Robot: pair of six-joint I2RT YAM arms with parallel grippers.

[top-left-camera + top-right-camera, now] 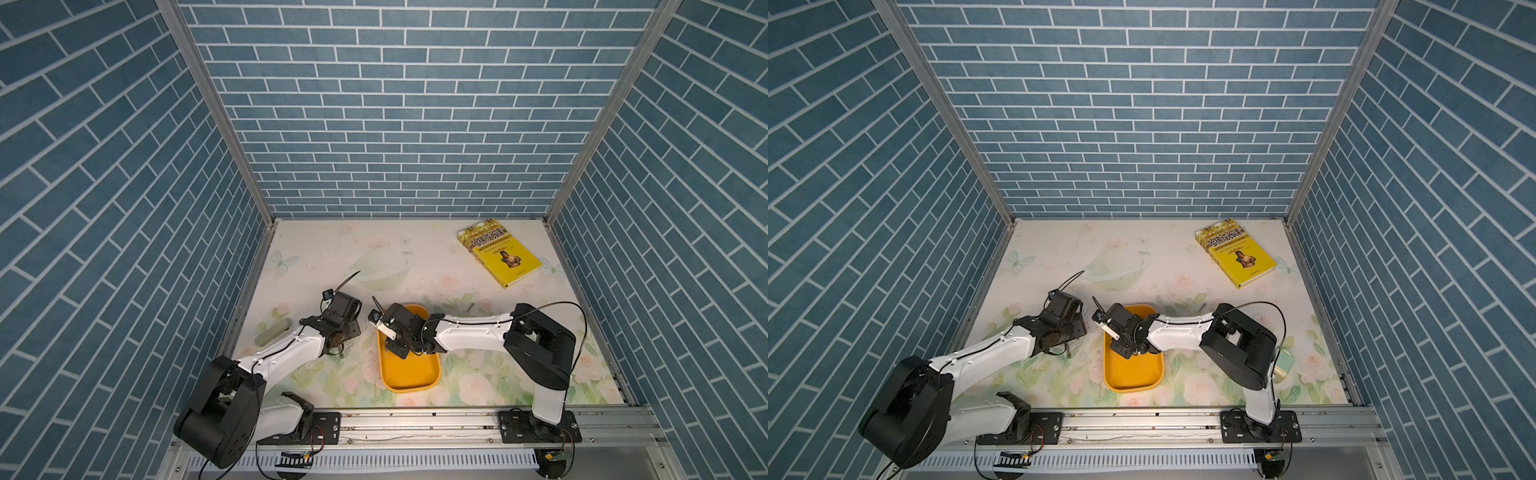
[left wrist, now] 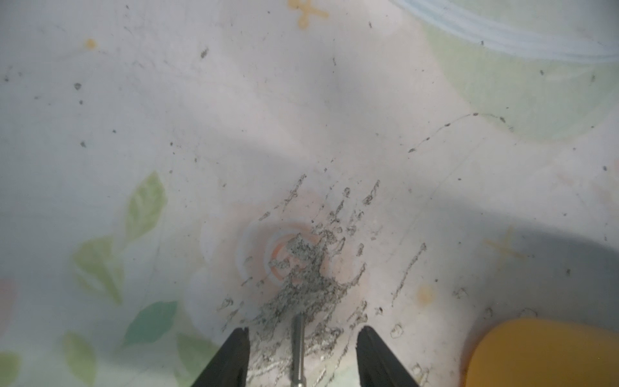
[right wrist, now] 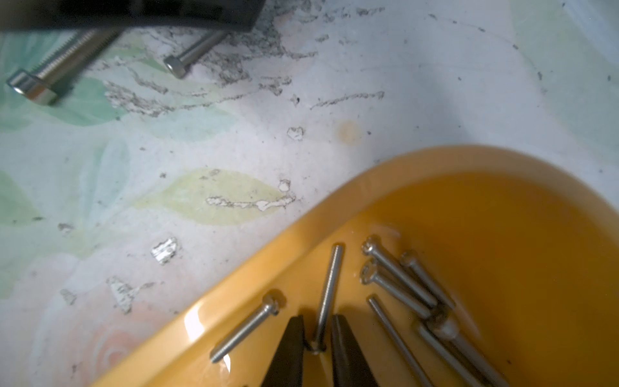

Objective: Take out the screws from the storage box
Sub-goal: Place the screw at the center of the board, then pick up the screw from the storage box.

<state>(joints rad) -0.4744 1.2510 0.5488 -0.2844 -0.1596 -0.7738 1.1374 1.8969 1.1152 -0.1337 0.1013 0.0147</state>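
So the orange-yellow storage box (image 1: 409, 370) sits on the floral surface (image 1: 374, 257) near the front edge, between the two arms, and it shows in both top views (image 1: 1133, 372). The right arm reaches across its far half, so from up there you can't see what's inside that end.

The right wrist view sorts that out. A bunch of screws (image 3: 398, 284) lies in a rounded corner of the box, some of them crossing over each other. The right end effector (image 3: 318, 318) is down inside the box, with its black fingers (image 3: 289, 348) pulled in narrow on either side of a slim screw (image 3: 330, 284), right at its head end. Thin slivers of yellow show on both sides, so I honestly can't tell if it's pinching the thing or just bracketing it.

The left end effector (image 2: 303, 330) hangs low over the surface just left of the box, spread wide and gripping nothing. A loose screw (image 2: 297, 348) lies flat on the scuffed print between its fingers, touching neither. The right wrist view also shows a fatter bolt (image 3: 57, 70) on the surface close by, outside the box. A yellow book (image 1: 500, 255) lies in the far right corner, well apart from all this.
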